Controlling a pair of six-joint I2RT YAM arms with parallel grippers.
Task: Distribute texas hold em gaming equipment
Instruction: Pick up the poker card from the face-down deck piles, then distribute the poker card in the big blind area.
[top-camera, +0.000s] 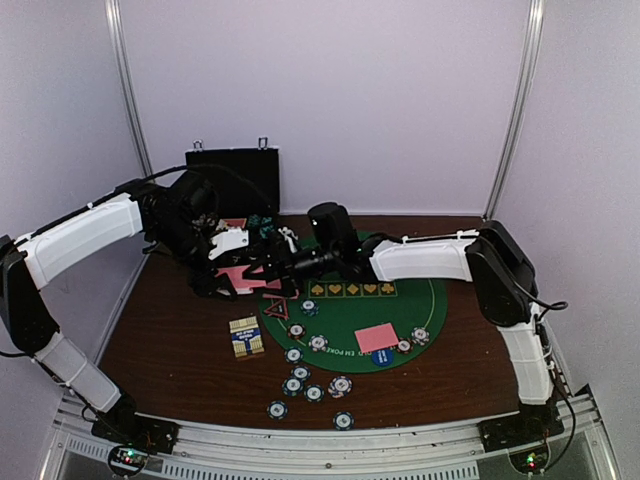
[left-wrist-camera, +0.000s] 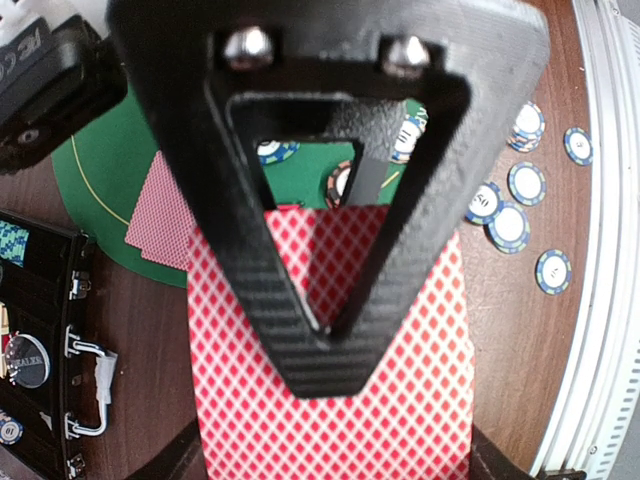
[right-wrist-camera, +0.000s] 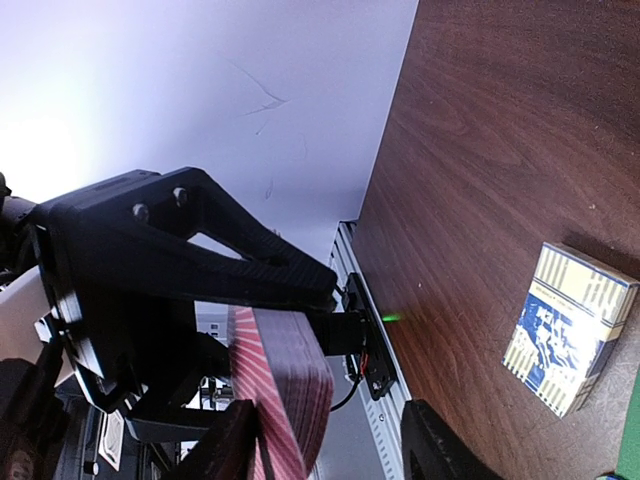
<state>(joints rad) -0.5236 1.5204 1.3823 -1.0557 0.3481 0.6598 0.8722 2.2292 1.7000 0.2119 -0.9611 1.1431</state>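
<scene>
Left pincer (left-wrist-camera: 325, 372): clamped tight on the deck of cards (left-wrist-camera: 400, 400), with its fingers at the deck's two sides (the black finger we see across the red diamond backs is the right pincer's).
Deck: held up off the worktop (top-camera: 170, 350), toward its far left part. It sits over the left rim of the green mat (top-camera: 420, 300) and in front of the black case (top-camera: 232, 175).
Right pincer (right-wrist-camera: 335, 420): jaws are apart, about halfway, with the deck's free end poking in between them. We see a clear gap on one side. On the other side we can't tell if the finger touches the cards. It doesn't have a grip on anything as far as we can see.
Dealt cards (top-camera: 376, 337): face down on the mat, on the part nearer the worktop's front edge. The left wrist view shows two others overlapping at the mat's back left rim, near the black case.
Blue marker disc (top-camera: 381, 357): just beside the cards at the front, at the mat's front rim.
Triangle (top-camera: 275, 308): red-edged, at the mat's left rim, near the held deck.
Poker chips (top-camera: 314, 393): a loose bunch between the mat and the middle of the worktop's front edge, plus a few on the mat itself.
Card box (top-camera: 246, 336): yellow and blue, lying on bare wood just left of the mat.
</scene>
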